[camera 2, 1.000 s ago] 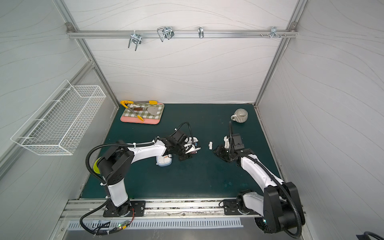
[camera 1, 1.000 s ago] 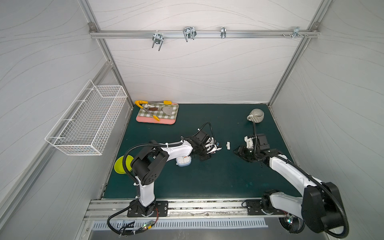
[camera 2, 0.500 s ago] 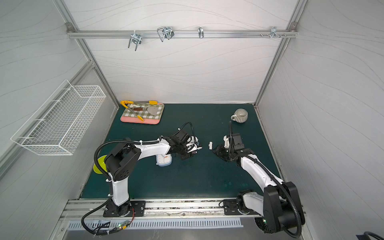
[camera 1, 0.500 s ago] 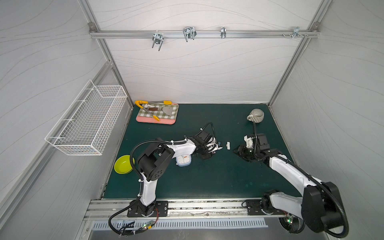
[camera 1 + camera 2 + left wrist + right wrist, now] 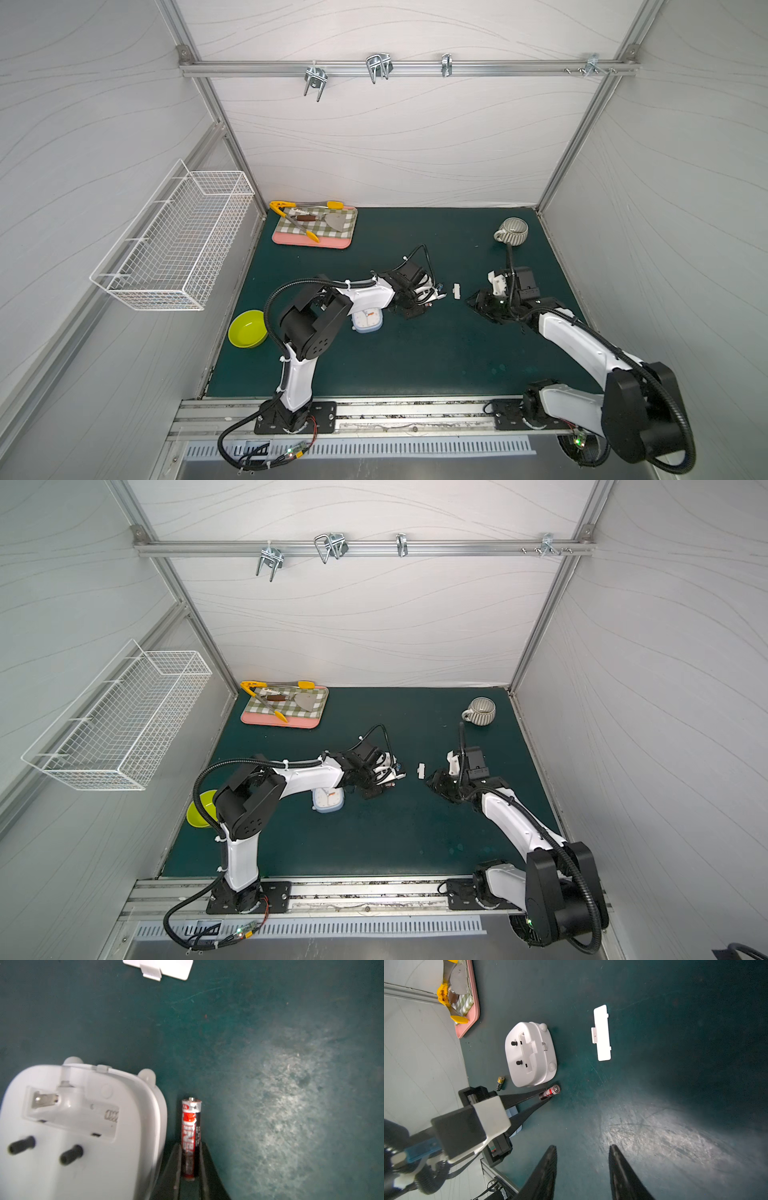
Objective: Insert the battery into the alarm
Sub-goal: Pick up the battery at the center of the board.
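The white alarm [image 5: 72, 1126] lies back up on the green mat, its battery compartment [image 5: 70, 1109] open and empty. Right beside it lies a red and black battery [image 5: 191, 1138], pointing away from my wrist. My left gripper [image 5: 191, 1145] is shut on the battery's rear half, a finger pressed against each side. The right wrist view shows the same grip [image 5: 547, 1096] next to the alarm [image 5: 529, 1053]. My right gripper [image 5: 582, 1147] is open over bare mat, a short way right of the alarm, and appears in a top view [image 5: 473, 300].
The white compartment cover [image 5: 601, 1032] lies loose between the grippers. A black and gold battery [image 5: 500, 1082] rests by the alarm. A pale blue clock [image 5: 366, 322] sits under my left forearm. A yellow bowl [image 5: 248, 328], utensil tray [image 5: 314, 245], mug [image 5: 512, 230] and wall basket [image 5: 174, 245] stand around.
My left gripper's fingers have closed onto the battery. The left arm's elbow has swung right, uncovering the yellow bowl. The right arm has not moved.
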Motion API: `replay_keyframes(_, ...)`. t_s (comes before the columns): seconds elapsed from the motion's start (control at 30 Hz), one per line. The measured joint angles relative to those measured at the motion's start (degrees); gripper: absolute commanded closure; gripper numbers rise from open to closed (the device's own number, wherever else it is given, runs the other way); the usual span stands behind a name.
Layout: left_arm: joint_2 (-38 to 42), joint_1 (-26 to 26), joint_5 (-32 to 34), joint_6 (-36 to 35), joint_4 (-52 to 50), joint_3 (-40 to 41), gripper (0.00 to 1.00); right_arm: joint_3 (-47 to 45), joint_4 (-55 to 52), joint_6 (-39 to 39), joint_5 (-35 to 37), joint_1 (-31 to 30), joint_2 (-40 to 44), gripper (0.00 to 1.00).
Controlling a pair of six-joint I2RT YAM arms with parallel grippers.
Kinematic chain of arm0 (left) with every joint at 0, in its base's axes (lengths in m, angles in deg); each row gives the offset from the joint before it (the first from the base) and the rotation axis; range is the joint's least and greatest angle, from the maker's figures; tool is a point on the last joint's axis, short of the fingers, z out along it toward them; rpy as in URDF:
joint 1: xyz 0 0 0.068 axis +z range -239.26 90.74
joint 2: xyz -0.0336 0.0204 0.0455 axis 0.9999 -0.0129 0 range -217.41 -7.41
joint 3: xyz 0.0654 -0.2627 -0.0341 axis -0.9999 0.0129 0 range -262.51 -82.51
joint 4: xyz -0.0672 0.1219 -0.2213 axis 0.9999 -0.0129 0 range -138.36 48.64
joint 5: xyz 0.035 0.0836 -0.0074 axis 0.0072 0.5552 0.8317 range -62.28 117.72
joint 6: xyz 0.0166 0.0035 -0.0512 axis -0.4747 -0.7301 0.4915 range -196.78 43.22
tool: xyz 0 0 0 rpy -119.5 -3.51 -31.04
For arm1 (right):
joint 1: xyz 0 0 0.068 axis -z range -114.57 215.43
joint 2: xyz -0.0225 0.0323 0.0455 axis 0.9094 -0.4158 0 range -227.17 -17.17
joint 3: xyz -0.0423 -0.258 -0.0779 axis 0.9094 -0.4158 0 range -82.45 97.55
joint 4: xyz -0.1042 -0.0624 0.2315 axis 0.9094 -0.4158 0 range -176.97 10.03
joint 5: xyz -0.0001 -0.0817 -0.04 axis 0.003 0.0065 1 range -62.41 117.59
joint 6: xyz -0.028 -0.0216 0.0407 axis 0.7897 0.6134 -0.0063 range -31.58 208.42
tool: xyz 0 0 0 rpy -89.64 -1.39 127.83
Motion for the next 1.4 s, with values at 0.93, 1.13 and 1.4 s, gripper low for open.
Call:
replay_keyframes(0.93,8.8,-0.5,-22.9,30.8,27.5,7.4,0.88,-1.9,14.8,-2.5,-3.3,-4.6,6.3,0.58)
replay_keyframes(1.13,8.8,-0.5,-23.5,31.8,28.0,7.4,0.88,-1.1,15.5,-2.6,-3.2,-4.9,5.4,0.67)
replay_keyframes(1.4,8.8,-0.5,-23.5,32.1,28.0,7.4,0.88,-1.0,15.5,-2.7,-3.4,-5.2,4.3,0.84)
